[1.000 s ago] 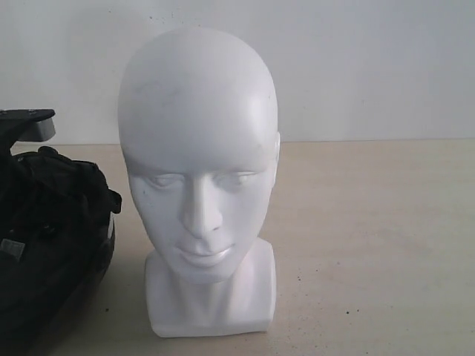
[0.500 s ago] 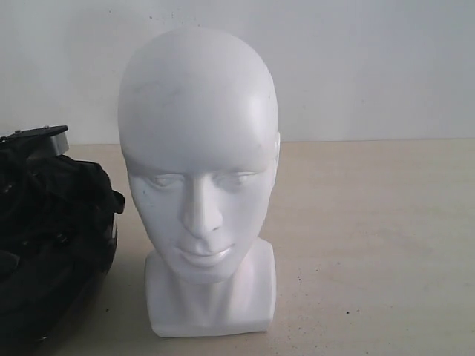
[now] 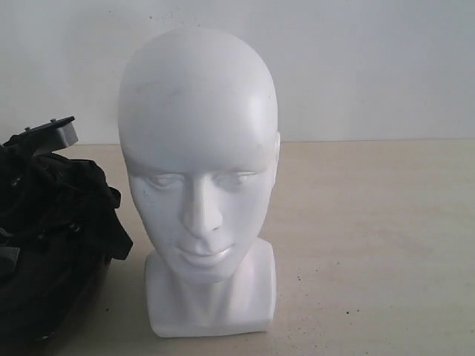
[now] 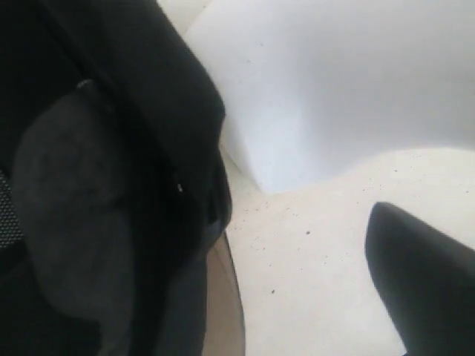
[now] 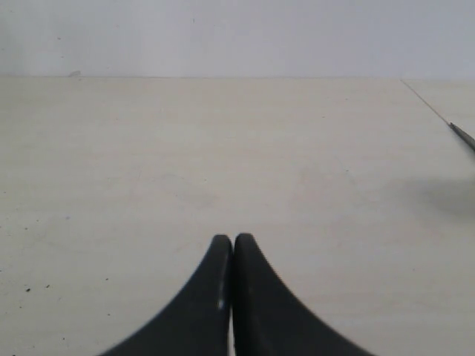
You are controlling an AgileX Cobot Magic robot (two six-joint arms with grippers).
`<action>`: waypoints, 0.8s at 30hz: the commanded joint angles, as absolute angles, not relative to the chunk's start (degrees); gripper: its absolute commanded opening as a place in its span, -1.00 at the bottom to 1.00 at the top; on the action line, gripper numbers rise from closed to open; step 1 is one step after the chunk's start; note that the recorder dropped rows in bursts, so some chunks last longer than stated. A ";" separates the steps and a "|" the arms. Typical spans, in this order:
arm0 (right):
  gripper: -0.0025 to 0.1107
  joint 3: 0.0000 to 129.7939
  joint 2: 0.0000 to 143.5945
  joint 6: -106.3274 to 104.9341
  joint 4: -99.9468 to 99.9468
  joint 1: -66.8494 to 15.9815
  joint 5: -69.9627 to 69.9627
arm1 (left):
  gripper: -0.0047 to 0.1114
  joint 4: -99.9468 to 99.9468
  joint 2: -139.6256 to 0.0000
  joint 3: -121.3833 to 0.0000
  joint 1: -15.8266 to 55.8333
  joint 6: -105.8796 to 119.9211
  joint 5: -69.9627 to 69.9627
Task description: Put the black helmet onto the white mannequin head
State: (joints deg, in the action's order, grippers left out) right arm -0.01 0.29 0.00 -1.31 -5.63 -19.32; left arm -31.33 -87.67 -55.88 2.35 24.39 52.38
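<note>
The white mannequin head [image 3: 199, 178] stands upright on its blocky neck base in the middle of the exterior view, facing the camera. The black helmet [image 3: 52, 237] lies at the left edge, lining and straps showing, close beside the head's base. In the left wrist view the helmet's dark padding [image 4: 82, 222] and tinted visor edge [image 4: 226, 304] fill one side, and the head's base [image 4: 334, 89] is just beyond. My left gripper [image 4: 237, 222] is open: one finger [image 4: 430, 282] shows apart from the helmet, the other is hidden by it. My right gripper [image 5: 234, 241] is shut and empty over the table.
The beige table top [image 3: 371, 237] stretches to the right of the head, with a white wall [image 3: 371, 67] behind. A grey part of the left arm [image 3: 58, 132] sticks up above the helmet. A thin dark line [image 5: 460, 133] crosses the table's far corner.
The grey part of the left arm has risen and tilted to the right. The helmet's straps and lining have hardly moved. The head has not moved.
</note>
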 commanded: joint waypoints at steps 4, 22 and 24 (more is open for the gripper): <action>-0.96 0.00 0.00 0.00 -1.72 -5.24 -18.86 | 0.64 -32.39 -87.76 -56.34 2.51 25.05 52.27; -0.96 0.00 0.00 0.00 -1.72 -5.24 -18.86 | 0.63 -32.51 -87.76 -54.97 2.51 25.05 47.81; -0.96 0.00 0.00 0.00 -1.72 -5.24 -18.86 | 0.63 -32.51 -87.76 -54.00 2.51 25.05 45.94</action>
